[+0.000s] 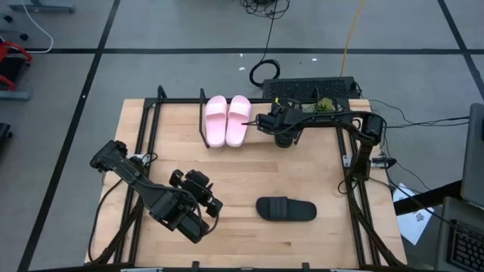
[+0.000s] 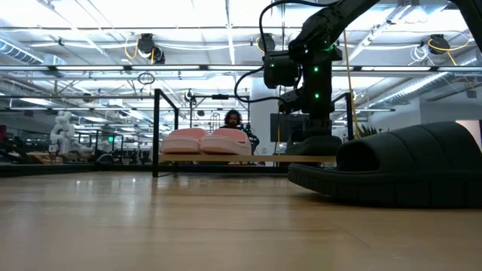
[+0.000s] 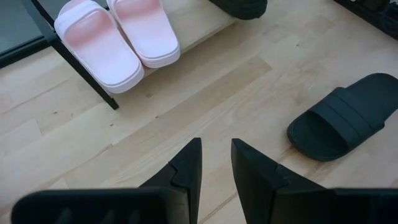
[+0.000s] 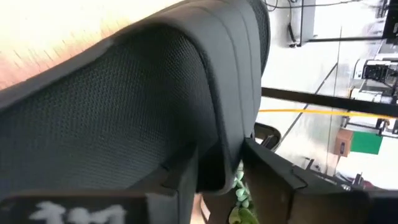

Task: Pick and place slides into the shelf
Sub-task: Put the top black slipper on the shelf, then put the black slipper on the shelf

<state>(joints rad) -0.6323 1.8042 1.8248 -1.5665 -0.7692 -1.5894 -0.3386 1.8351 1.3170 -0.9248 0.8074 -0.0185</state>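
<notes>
Here the right pincer (image 1: 281, 130) hangs over the shelf (image 1: 181, 101) at the far side of the bench (image 1: 249, 181), just beside the two pink slides (image 1: 228, 121) that already lie side by side on the shelf's board. In the right wrist view its fingers (image 4: 273, 180) are opening around the strap edge of a black slide (image 4: 124, 118), which fills most of that picture; the low view shows this slide resting on the board. The step in hand looks like setting the third slide down next to the pink pair. The next move calls for spreading the fingers further, then drawing them away, clear of the pink slides and the rod frame. The second black slide (image 1: 286, 209) lies on the bench, well apart from the shelf. The left pincer (image 3: 216, 163) waits near the bench's front, its fingers a little spread and holding nothing.
</notes>
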